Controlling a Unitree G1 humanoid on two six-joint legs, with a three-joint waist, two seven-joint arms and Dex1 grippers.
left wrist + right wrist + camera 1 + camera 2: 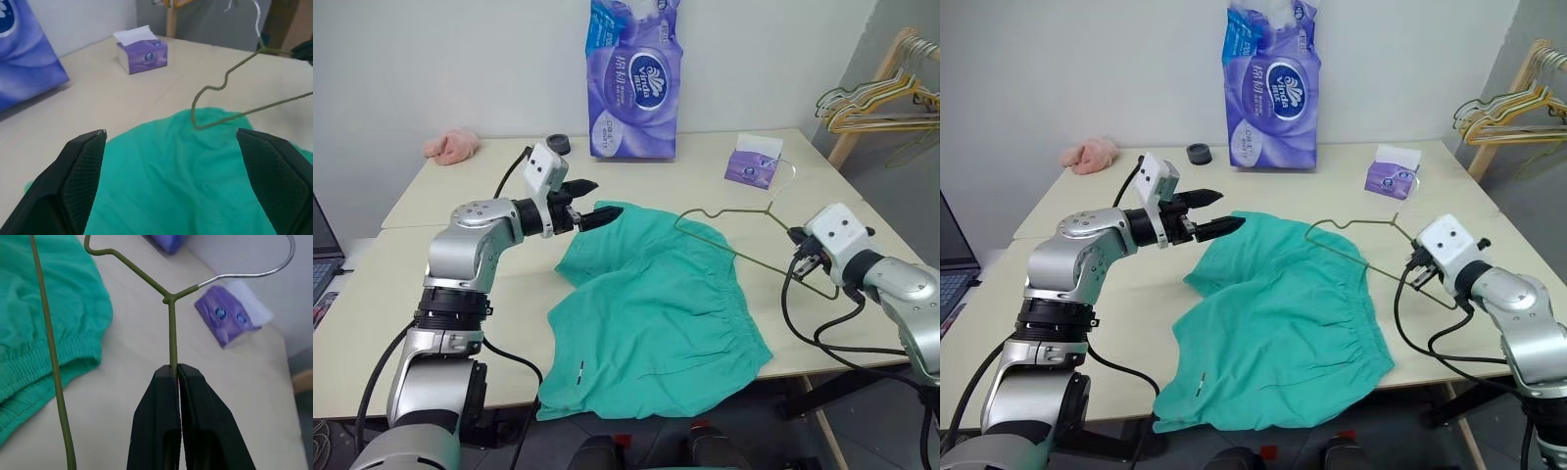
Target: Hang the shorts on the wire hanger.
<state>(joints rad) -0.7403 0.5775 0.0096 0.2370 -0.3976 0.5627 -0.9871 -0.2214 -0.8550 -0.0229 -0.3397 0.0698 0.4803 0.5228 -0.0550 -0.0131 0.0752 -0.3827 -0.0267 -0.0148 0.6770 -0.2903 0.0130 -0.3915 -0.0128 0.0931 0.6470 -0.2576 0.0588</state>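
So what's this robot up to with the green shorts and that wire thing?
It is trying to hang the shorts on the wire hanger. The right gripper is shut on one of the hanger's arms, holding its far end over the shorts, which lie flat on the table. The left gripper hovers open above the shorts' edge, holding nothing.

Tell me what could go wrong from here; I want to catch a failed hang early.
The right claw pinches the wire hanger on one thin sloping arm near its neck, so the hanger may swivel or slip in the pinch. Its far corner hovers over the shorts, which lie flat on the table; the wire could snag or bunch the fabric. The left claw is open above a leg hem and may grab too little cloth.
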